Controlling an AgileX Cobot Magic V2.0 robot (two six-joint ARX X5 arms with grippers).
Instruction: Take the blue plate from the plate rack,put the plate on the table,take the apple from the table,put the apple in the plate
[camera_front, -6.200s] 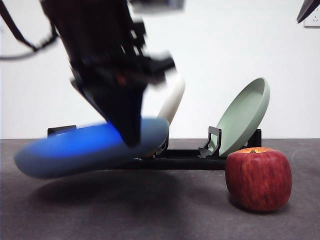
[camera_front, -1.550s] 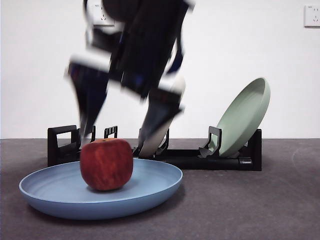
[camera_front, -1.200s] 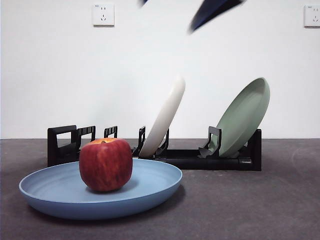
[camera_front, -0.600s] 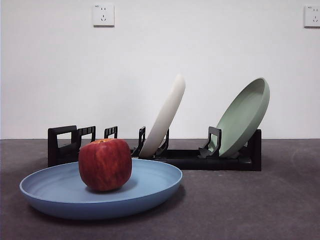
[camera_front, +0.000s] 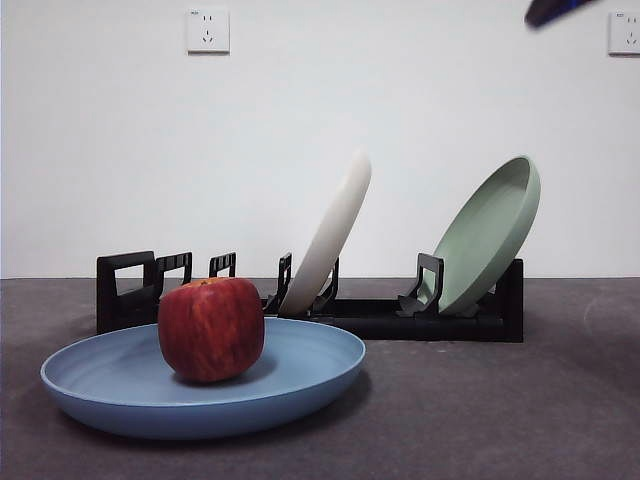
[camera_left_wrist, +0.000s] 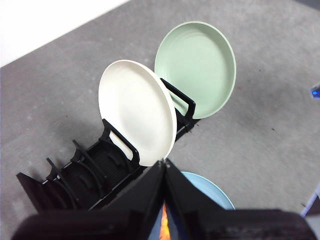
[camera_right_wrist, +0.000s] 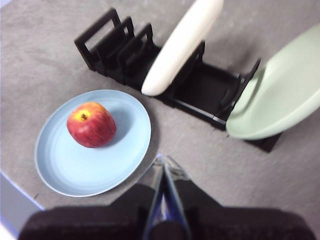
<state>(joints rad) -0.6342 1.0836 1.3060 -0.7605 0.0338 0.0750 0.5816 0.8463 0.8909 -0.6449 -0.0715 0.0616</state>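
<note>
The blue plate (camera_front: 205, 392) lies flat on the table (camera_front: 480, 410) in front of the plate rack (camera_front: 400, 318). On it stands the dark red apple (camera_front: 211, 329), upright, stem hollow up. The right wrist view looks down on the apple (camera_right_wrist: 91, 124) inside the blue plate (camera_right_wrist: 90, 160), with my right gripper (camera_right_wrist: 163, 162) shut and empty high above the plate's edge. My left gripper (camera_left_wrist: 164, 164) is shut and empty, high over the plate rack (camera_left_wrist: 95, 170); a sliver of the blue plate (camera_left_wrist: 210, 187) shows beside its jaws. One dark gripper tip (camera_front: 555, 10) shows at the front view's top right corner.
A cream-white plate (camera_front: 328, 235) leans in the rack's middle slots and a pale green plate (camera_front: 487, 232) leans at its right end. The rack's left slots stand empty. Two wall sockets are on the white wall behind.
The arm that set the apple on the blue plate has lifted up and nearly out of the front view. A dark gripper tip now shows at the top right corner. Plate and apple stay still.
</note>
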